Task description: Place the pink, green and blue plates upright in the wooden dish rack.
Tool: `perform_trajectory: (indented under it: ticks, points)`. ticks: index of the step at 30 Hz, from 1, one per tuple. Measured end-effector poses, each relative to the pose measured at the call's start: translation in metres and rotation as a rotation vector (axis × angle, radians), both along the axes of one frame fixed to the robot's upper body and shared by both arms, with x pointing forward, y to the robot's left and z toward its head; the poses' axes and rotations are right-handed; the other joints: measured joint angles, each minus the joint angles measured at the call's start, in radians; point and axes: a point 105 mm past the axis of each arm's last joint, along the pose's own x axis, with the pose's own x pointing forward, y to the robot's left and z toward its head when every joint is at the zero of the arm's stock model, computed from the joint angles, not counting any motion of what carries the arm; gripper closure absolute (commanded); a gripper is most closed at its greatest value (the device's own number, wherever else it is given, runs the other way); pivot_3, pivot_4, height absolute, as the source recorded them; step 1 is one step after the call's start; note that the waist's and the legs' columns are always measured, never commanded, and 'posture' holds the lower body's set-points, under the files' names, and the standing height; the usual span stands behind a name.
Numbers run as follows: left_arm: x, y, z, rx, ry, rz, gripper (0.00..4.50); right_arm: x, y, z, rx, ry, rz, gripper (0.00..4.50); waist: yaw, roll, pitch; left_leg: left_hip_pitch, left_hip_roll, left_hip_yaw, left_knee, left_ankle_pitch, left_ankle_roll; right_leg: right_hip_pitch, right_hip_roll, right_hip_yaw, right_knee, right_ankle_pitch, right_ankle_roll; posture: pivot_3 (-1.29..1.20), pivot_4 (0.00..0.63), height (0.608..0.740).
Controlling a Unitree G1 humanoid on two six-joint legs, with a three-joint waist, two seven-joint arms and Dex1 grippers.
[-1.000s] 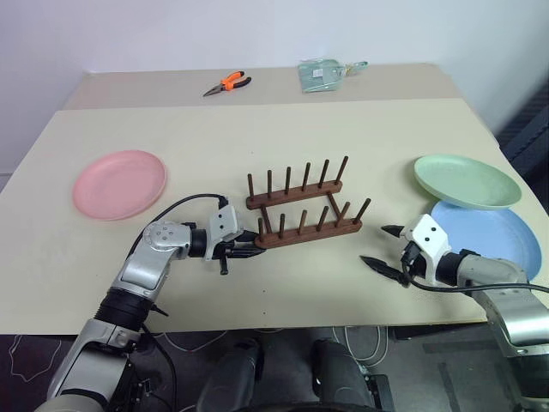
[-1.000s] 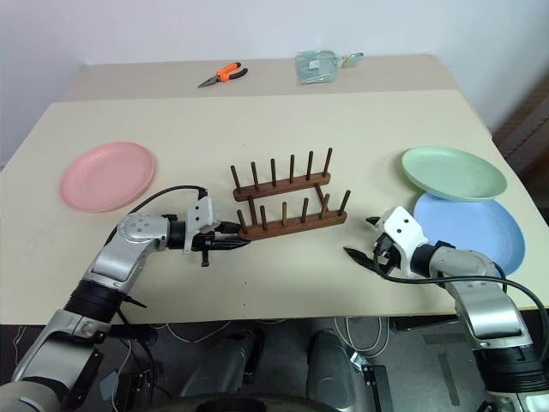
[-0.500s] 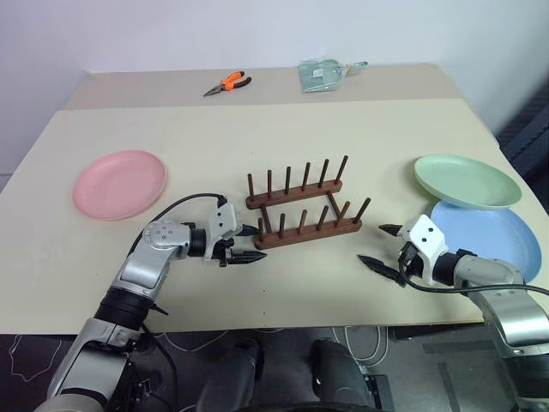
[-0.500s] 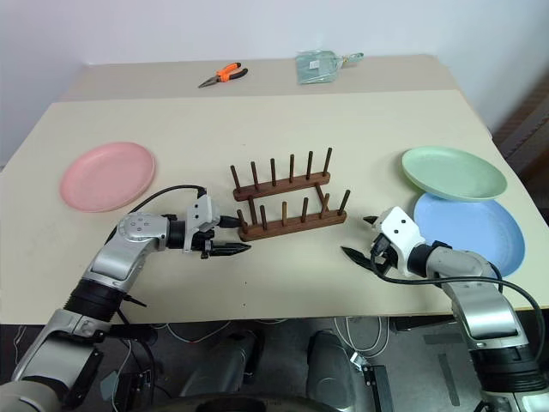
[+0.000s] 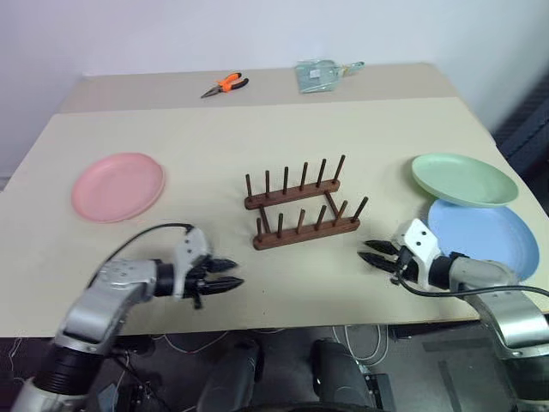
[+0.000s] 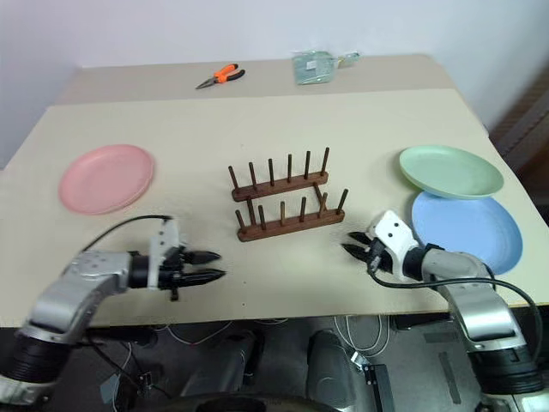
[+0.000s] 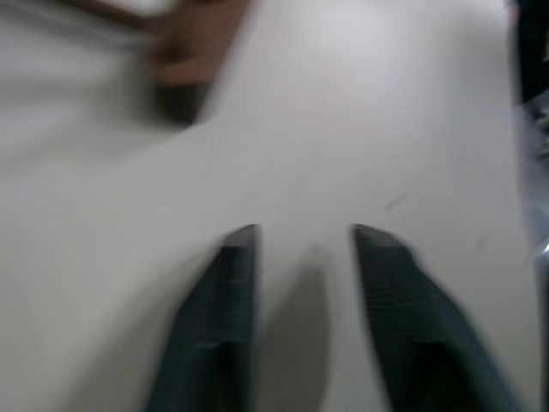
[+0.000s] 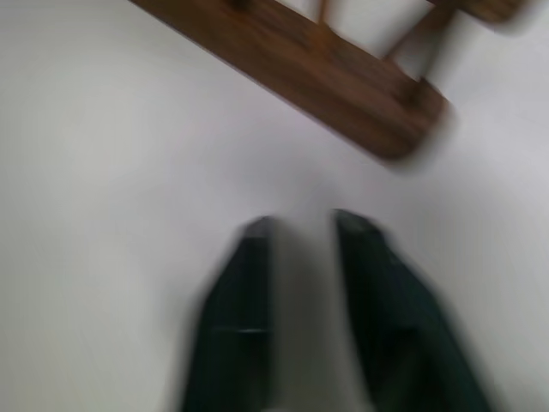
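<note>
The pink plate [image 5: 117,186] lies flat at the table's left. At the right, the green plate [image 5: 464,178] lies flat with its near rim over the far edge of the blue plate [image 5: 485,236]. The wooden dish rack [image 5: 302,209] stands in the middle with no plate between its pegs. My left gripper [image 5: 232,274] hovers near the front edge, left of and nearer than the rack, its fingers [image 7: 227,283] apart with nothing between them. My right gripper [image 5: 371,251] is nearly shut and empty, just right of the rack's near bar [image 8: 292,64] and left of the blue plate.
Orange-handled pliers [image 5: 226,84] and a clear plastic packet [image 5: 322,74] lie on the far table section. Bare tabletop [image 5: 197,137] stretches between the pink plate and the rack. The table's front edge runs just below both grippers.
My left gripper has let go of the rack's near-left end and drawn back toward the front edge. My right gripper's fingers have nearly closed from wide open and shifted slightly toward the rack.
</note>
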Motion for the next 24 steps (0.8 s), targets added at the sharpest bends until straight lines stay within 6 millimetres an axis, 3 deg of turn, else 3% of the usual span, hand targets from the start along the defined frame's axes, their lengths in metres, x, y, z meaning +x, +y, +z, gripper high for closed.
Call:
perform_trajectory:
  ticks: [4, 7, 12, 19, 22, 24]
  points:
    - [0.013, -0.015, 0.001, 0.008, -0.068, 0.042, 2.84, 0.006, 0.005, 0.001, -0.022, -0.022, -0.002, 3.93, 0.000, 0.000, -0.001, 0.000, 0.000, 0.001, -0.001, 0.000, 0.000, 0.000, 0.000, 0.001, -0.001, 0.000, 0.000, 0.00, 0.150, 0.739]
    - [0.036, -0.019, 0.000, 0.022, -0.170, 0.156, 2.84, 0.016, 0.017, 0.001, -0.025, -0.067, -0.021, 3.93, -0.003, 0.000, -0.002, 0.001, 0.002, 0.002, 0.000, 0.000, 0.000, 0.000, 0.001, 0.001, -0.001, 0.003, -0.001, 0.00, 0.150, 0.739]
    - [0.078, -0.008, 0.004, 0.046, -0.278, 0.361, 2.84, 0.042, 0.032, 0.001, -0.026, -0.134, -0.098, 3.93, -0.008, -0.001, -0.003, 0.003, 0.006, 0.005, 0.000, 0.001, -0.001, 0.000, 0.004, 0.001, -0.001, 0.006, -0.001, 0.00, 0.150, 0.739]
    - [0.090, 0.000, 0.006, 0.041, -0.306, 0.412, 2.84, 0.063, 0.031, 0.005, -0.039, -0.180, -0.167, 3.93, -0.005, 0.000, -0.004, 0.003, 0.006, 0.005, 0.000, 0.001, -0.001, 0.000, 0.006, 0.004, -0.002, 0.007, -0.001, 0.00, 0.150, 0.739]
    - [0.091, 0.001, 0.006, 0.042, -0.309, 0.415, 2.84, 0.064, 0.030, 0.005, -0.033, -0.179, -0.171, 3.12, -0.005, 0.000, -0.004, 0.003, 0.007, 0.006, 0.000, 0.001, -0.001, 0.000, 0.007, 0.005, -0.002, 0.008, -0.002, 0.00, 0.150, 0.739]
    - [0.091, 0.001, 0.006, 0.041, -0.309, 0.418, 2.84, 0.061, 0.029, 0.007, -0.019, -0.171, -0.164, 2.16, -0.005, 0.000, -0.004, 0.003, 0.007, 0.006, 0.000, 0.001, -0.001, 0.000, 0.008, 0.005, -0.002, 0.008, -0.002, 0.00, 0.150, 0.739]
